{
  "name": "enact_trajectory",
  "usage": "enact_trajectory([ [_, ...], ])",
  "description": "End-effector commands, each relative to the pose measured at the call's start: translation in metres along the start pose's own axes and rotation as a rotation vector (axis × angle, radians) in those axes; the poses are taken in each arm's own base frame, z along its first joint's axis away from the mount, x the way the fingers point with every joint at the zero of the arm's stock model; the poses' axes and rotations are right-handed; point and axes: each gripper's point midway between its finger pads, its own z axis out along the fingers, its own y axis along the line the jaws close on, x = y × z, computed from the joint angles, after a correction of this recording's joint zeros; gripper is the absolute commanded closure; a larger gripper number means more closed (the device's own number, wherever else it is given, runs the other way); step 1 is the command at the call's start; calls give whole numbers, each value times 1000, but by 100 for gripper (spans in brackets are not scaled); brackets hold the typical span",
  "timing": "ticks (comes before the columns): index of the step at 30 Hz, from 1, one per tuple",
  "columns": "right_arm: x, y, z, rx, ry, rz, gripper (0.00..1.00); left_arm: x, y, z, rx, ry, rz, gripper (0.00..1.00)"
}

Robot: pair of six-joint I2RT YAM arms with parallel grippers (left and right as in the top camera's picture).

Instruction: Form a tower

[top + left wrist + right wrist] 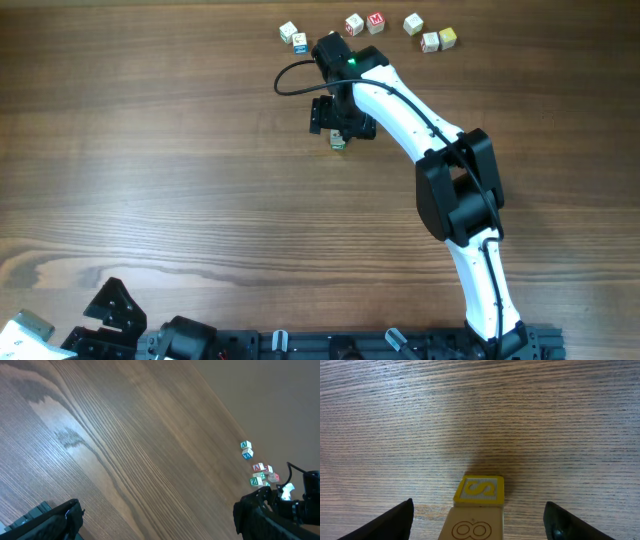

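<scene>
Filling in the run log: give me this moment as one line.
right gripper: open, straddling yellow S cube | left gripper: open, near edge | loose cubes: far edge

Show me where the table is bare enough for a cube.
Bare: the wood left of the right arm, between the left hand and the loose cubes; also right of that arm. Crowded: the far edge's cubes, and the right hand straddling the yellow S cube.

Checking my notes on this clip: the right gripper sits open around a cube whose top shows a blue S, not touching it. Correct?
Not quite: the top of the S cube is yellow, not blue, as the right wrist view shows. The right gripper does sit open around it, with its fingers clear of the cube's sides.
</scene>
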Motion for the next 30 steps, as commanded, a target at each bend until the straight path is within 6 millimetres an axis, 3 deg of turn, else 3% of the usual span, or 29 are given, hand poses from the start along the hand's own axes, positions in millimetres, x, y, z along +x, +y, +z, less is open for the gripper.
enact_trajectory([
  [1, 0, -3, 7, 9, 12, 7, 22, -2, 2, 0, -7, -17, -15, 0],
  [7, 1, -3, 6, 11, 16, 8, 31, -2, 2, 0, -7, -17, -14, 0],
  [13, 0, -3, 7, 8, 11, 7, 33, -2, 2, 0, -7, -17, -14, 0],
  [30, -1, -4, 6, 13, 5, 12, 50, -2, 2, 0, -7, -17, -14, 0],
])
